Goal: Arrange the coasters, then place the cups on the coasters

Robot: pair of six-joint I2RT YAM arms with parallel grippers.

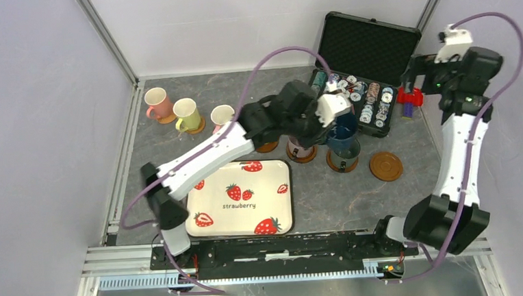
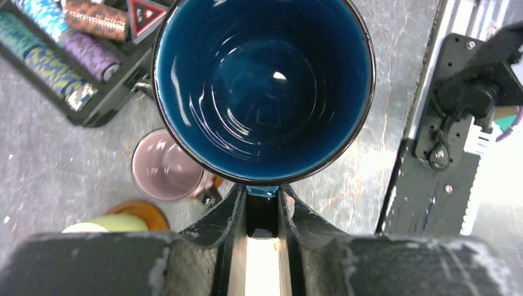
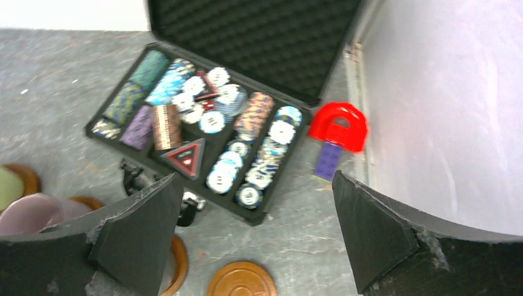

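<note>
Currently placing cups: left gripper (image 2: 262, 196) is clamped on the blue cup (image 2: 262, 92) by its handle. The cup is held high above the table. Right gripper (image 3: 256, 222) is spread wide, empty. Next, likely: seat cup squarely, let go.

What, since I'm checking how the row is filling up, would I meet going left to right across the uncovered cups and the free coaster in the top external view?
Pink cup → yellow-cream cup → pale cup → lilac-pink cup → dark blue cup → bare coaster.
</note>
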